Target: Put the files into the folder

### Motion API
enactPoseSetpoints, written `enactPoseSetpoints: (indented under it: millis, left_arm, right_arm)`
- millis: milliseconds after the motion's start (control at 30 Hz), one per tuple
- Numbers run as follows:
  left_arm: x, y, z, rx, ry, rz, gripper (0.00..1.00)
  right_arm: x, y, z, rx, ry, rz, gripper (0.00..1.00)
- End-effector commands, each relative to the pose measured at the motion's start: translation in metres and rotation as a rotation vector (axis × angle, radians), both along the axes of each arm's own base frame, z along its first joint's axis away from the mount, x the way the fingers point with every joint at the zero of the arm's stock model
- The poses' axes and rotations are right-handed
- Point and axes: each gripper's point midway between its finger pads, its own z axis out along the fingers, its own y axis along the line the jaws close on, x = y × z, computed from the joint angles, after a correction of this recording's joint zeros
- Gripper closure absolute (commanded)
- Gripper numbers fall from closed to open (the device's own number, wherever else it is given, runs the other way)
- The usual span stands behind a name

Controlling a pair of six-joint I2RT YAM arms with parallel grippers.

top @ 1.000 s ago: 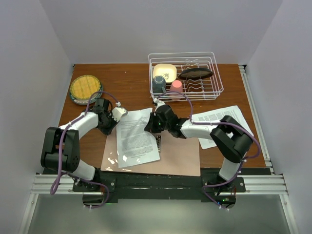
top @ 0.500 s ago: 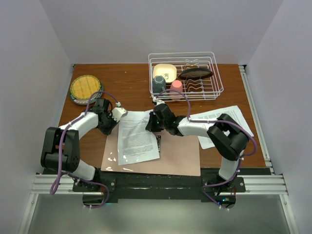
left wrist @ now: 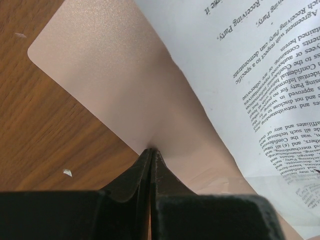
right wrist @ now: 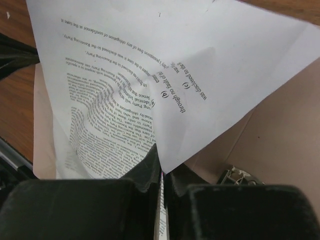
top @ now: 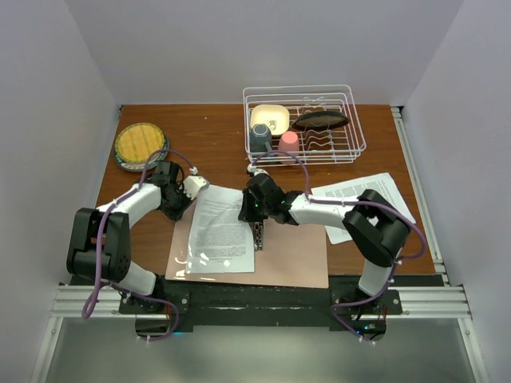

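Item 1: folder point(top: 291, 254), matte salmon card with rounded corners, lying open and flat at 6 o'clock on the wood-grain table point(top: 215, 136). I logged the left gripper point(left wrist: 151, 151) pinched together on its 10 o'clock corner.

Item 2: printed sheet point(top: 223, 227), thin and buckled, over the folder's left leaf. The right gripper point(right wrist: 160, 150) was clamped on its 3 o'clock edge.

Item 3: second sheet point(top: 363, 201), flat, at 3 o'clock.
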Motion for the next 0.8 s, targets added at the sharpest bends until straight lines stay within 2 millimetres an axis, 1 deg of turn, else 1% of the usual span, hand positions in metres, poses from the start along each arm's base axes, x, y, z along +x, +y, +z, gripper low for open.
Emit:
enactPoseSetpoints:
  millis: [0,33,67,133,267,333,400,433,467,500,533,567,633,667,700,733,767]
  left_arm:
    - [-0.015,-0.002,-0.004,-0.024,0.047,-0.018,0.95]
    - [-0.015,-0.002,-0.004,-0.024,0.046,-0.018,0.95]
    - [-0.015,-0.002,-0.004,-0.024,0.046,-0.018,0.95]
    - [-0.015,-0.002,-0.004,-0.023,0.045,-0.016,0.95]
    - [-0.015,-0.002,-0.004,-0.022,0.046,-0.016,0.95]
    - [-0.015,-0.001,-0.004,-0.02,0.047,-0.015,0.95]
    - [-0.014,-0.002,-0.004,-0.022,0.044,-0.016,0.95]
    - [-0.015,-0.002,-0.004,-0.021,0.047,-0.017,0.95]
    - [-0.014,-0.002,-0.004,-0.022,0.044,-0.016,0.95]
    - [-0.015,-0.002,-0.004,-0.022,0.047,-0.016,0.95]
    - [-0.015,-0.002,-0.005,-0.021,0.049,-0.016,0.95]
    - [-0.015,-0.002,-0.005,-0.021,0.049,-0.017,0.95]
    - [-0.015,-0.002,-0.005,-0.022,0.052,-0.016,0.96]
    - [-0.015,-0.002,-0.006,-0.022,0.055,-0.016,0.96]
    - [-0.015,-0.002,-0.006,-0.022,0.054,-0.016,0.96]
    - [-0.015,-0.002,-0.005,-0.02,0.053,-0.017,0.96]
    - [-0.015,-0.002,-0.005,-0.021,0.053,-0.016,0.96]
  right_arm:
    - [-0.008,0.0,0.03,0.032,-0.03,0.048,0.84]
    - [-0.01,-0.001,0.027,0.037,-0.025,0.051,0.79]
    - [-0.012,0.0,0.028,0.052,-0.019,0.05,0.77]
    - [-0.017,0.001,0.027,0.082,-0.008,0.059,0.75]
    - [-0.025,0.001,0.02,0.101,0.03,0.062,0.75]
    - [-0.03,0.001,0.02,0.115,0.044,0.068,0.74]
    - [-0.032,0.002,0.021,0.13,0.051,0.071,0.71]
    - [-0.036,0.001,0.02,0.13,0.062,0.077,0.65]
    - [-0.039,0.001,0.021,0.139,0.071,0.088,0.62]
    - [-0.04,0.0,0.021,0.14,0.072,0.088,0.54]
    - [-0.043,-0.003,0.019,0.136,0.08,0.088,0.53]
    - [-0.044,-0.003,0.022,0.146,0.081,0.084,0.53]
    - [-0.045,-0.005,0.021,0.154,0.09,0.073,0.53]
    - [-0.046,-0.004,0.022,0.162,0.098,0.072,0.56]
    - [-0.046,-0.003,0.023,0.171,0.1,0.069,0.59]
    - [-0.046,-0.002,0.022,0.175,0.105,0.065,0.69]
    - [-0.047,-0.003,0.022,0.182,0.113,0.053,0.74]
